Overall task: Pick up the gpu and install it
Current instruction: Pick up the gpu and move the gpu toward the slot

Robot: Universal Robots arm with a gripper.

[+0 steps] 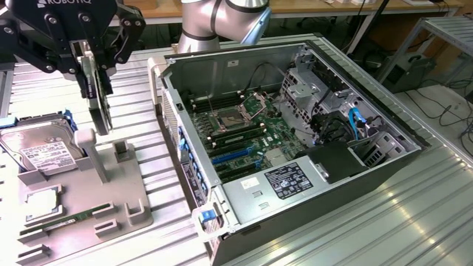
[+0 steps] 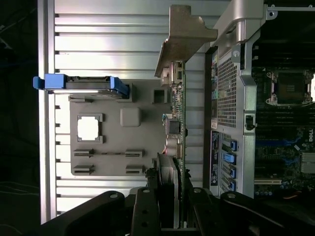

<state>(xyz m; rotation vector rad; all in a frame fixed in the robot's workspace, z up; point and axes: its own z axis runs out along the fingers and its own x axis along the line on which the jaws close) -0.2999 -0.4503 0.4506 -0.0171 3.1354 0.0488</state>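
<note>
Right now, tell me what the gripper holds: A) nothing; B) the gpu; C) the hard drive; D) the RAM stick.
B: the gripper is closed on the gpu, held edge-on above the gray tray, where the hard drive and the RAM stick sit in their slots.

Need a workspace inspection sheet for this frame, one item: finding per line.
Surface: ribbed metal table with a gray fixture tray on it.
Job's things: gpu held upright and edge-on over the tray; open PC case beside it, motherboard exposed.
Clutter: hard drive and RAM stick in the tray.
Grippers: gripper shut on the gpu.
Cables: blue cable inside the case; floor cables at the exterior view's right.
Surroundings: wooden bench behind.
</note>
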